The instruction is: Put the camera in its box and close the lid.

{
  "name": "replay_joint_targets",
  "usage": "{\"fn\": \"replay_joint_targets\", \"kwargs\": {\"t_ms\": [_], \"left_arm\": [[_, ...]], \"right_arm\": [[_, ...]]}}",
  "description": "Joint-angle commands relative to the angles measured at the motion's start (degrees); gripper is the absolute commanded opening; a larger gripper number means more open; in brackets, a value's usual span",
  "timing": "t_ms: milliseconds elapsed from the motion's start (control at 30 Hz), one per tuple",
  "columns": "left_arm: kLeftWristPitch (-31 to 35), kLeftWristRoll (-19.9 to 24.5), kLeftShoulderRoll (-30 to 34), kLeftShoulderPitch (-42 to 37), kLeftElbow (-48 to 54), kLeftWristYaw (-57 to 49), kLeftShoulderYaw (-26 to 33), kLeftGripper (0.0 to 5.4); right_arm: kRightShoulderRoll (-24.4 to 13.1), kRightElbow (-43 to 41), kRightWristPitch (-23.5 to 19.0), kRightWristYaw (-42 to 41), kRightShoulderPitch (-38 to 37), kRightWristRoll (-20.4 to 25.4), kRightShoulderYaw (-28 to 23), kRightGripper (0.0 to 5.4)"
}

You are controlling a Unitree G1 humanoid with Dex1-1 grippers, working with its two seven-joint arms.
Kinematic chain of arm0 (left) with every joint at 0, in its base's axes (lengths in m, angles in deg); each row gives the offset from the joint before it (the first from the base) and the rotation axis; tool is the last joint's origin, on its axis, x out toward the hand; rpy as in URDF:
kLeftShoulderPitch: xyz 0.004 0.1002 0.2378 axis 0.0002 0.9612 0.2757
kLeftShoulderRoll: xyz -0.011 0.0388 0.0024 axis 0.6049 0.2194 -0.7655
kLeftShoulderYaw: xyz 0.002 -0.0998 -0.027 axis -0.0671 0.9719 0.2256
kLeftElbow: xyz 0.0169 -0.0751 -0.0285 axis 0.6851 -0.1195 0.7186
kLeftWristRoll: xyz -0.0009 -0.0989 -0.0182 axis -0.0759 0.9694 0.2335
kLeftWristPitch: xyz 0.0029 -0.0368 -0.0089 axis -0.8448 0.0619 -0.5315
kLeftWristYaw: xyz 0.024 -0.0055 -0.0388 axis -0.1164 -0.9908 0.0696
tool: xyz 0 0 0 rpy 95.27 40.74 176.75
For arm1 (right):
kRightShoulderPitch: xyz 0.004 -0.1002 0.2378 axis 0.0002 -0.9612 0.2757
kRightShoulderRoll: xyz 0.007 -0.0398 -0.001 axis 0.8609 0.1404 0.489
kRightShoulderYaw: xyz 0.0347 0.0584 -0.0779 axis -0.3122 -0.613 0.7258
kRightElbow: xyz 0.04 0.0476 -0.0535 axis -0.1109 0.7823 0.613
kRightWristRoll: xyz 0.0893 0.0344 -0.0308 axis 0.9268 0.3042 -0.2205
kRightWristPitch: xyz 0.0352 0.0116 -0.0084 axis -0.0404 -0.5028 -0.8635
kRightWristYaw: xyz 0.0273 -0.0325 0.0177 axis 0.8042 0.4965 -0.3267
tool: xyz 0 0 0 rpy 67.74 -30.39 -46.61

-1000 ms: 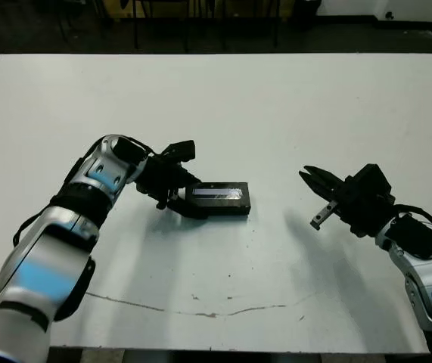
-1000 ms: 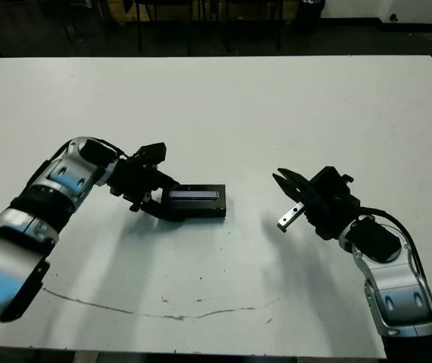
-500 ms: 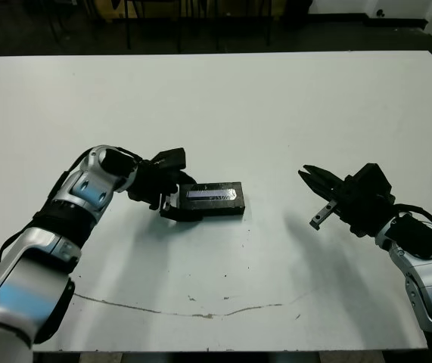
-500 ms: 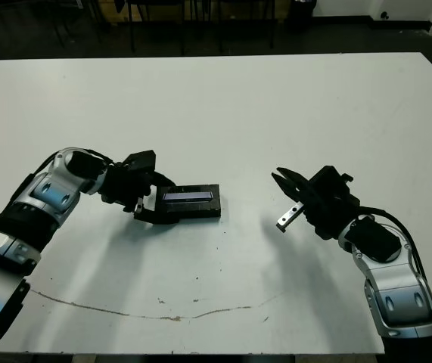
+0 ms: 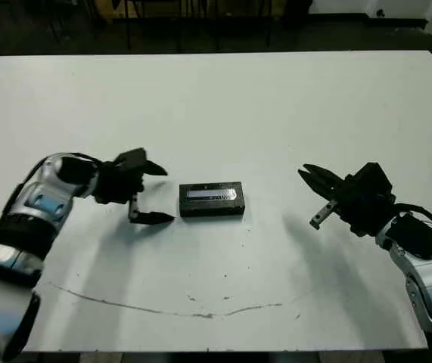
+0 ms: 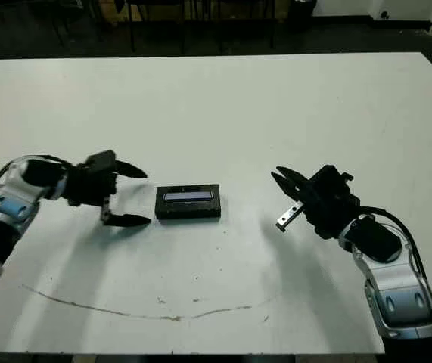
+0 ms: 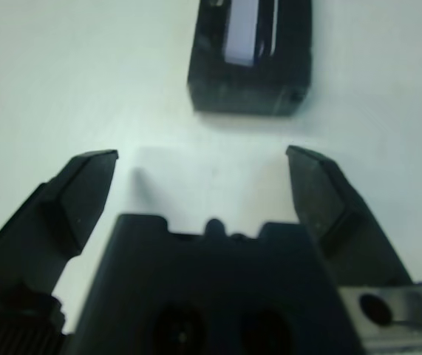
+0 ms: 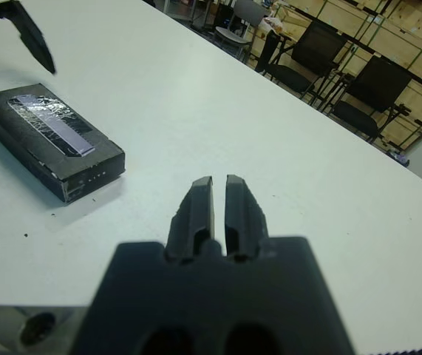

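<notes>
From the head views we see the closed box (image 5: 212,200) lying near the middle of the white table (image 5: 276,106), its lid (image 6: 189,195) seated on top with the shiny label patch facing up. Its long axis runs across the table from our left arm's side towards our right arm's side. The camera is not visible anywhere, so we judge it is inside and the task looks essentially finished. Our left gripper (image 5: 149,195) sits just beside the box's left end, not touching it, with its two fingers spread wide and nothing between them. Our right gripper (image 5: 312,187) is well apart from the box on the other side, so the left arm is clearly the nearer one

In the left wrist view the box (image 7: 251,63) lies straight ahead of the parted fingers (image 7: 81,194), end-on to them, with bare table between; the grip is released

In the right wrist view our own fingers (image 8: 196,208) are pressed nearly together and hold nothing, and the box (image 8: 48,140) lies ahead and off to one side, label up, with the left gripper's fingers (image 8: 33,38) beyond it
</notes>
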Motion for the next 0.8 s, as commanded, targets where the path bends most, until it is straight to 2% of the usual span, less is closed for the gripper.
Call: {"fn": "replay_joint_targets", "kwargs": {"t_ms": [33, 133, 167, 233, 333, 433, 500, 633, 700, 800], "left_arm": [[7.70, 1.14, 4.86, 7.69, 6.69, -0.02, 2.42, 5.39], [16.75, 6.56, 4.99, 13.22, 18.15, -6.72, 10.28, 5.31], [20.18, 8.03, 3.36, 15.83, 23.74, -11.90, 13.92, 5.21], [22.79, 10.35, -1.61, 20.22, 33.96, -22.30, 19.90, 4.94], [24.71, 13.27, -9.63, 23.47, 46.38, -34.18, 23.58, 4.41], [26.44, 13.75, -15.46, 23.73, 54.11, -42.11, 21.29, 3.82], [26.85, 13.20, -19.32, 23.10, 55.23, -45.96, 17.69, 3.43], [30.79, 10.18, -26.99, 21.57, 52.26, -54.45, 9.33, 2.64], [33.12, 8.42, -30.65, 21.14, 50.11, -58.47, 6.01, 2.26], [32.99, 5.47, -33.90, 21.02, 46.06, -61.37, 1.30, 1.68]], "right_arm": [[-0.34, -0.20, -1.84, 0.38, -0.73, 0.14, -0.11, 0.00], [0.08, -0.29, -2.35, 0.61, -0.82, 0.39, -0.16, 0.00], [0.15, -0.07, -1.86, 0.54, -0.79, 0.38, -0.13, 0.00], [0.16, 0.08, -1.37, 0.72, -0.75, 0.04, 0.01, 0.00], [0.04, 0.42, -0.93, 0.77, -0.60, -0.30, 0.22, 0.00], [0.08, 0.29, -1.77, 1.16, -0.43, -0.35, 0.28, 0.00], [0.58, 0.58, -1.77, 1.65, -0.35, -0.11, 0.16, 0.00], [0.86, 1.23, -0.08, 3.13, -0.31, -1.49, 0.54, 0.00], [0.94, 0.88, -0.45, 3.90, -0.42, -1.84, 0.64, 0.00], [1.23, 0.24, -1.25, 4.51, -0.79, -1.37, 0.30, 0.00]]}}
